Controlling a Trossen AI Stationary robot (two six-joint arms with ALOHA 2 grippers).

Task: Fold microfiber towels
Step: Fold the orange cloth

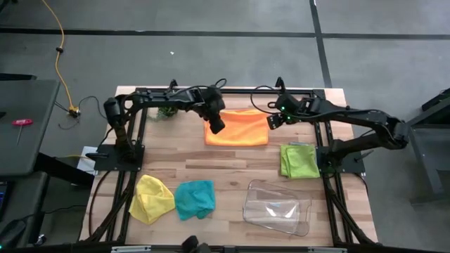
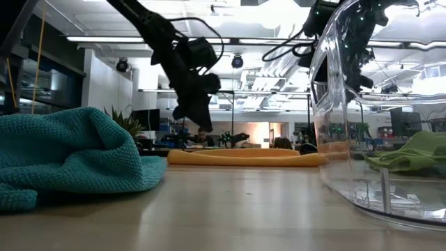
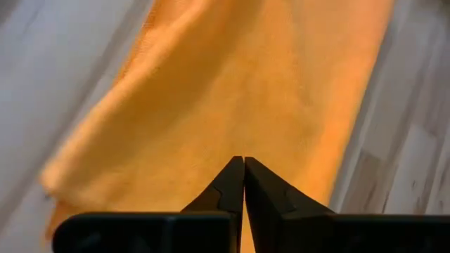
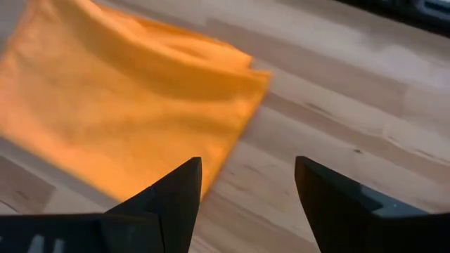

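Orange microfiber towel [image 1: 237,127] lay flat as a folded rectangle at the far middle of the pale wooden table [image 1: 225,172]. Left gripper [image 1: 217,126] hung over the towel's left edge, fingers pressed together with nothing between them; its wrist view showed the closed tips [image 3: 243,169] above orange cloth. Right gripper [image 1: 273,120] sat just beside the towel's far right corner, fingers [image 4: 176,193] spread apart and empty, over bare wood. Lime green microfiber towel [image 1: 298,160] lay folded near the right edge. Yellow microfiber towel [image 1: 152,198] and teal microfiber towel [image 1: 194,199] lay crumpled side by side at the near left. Clear plastic rectangular tray [image 1: 277,206] stood at the near right, apart from all cloths.
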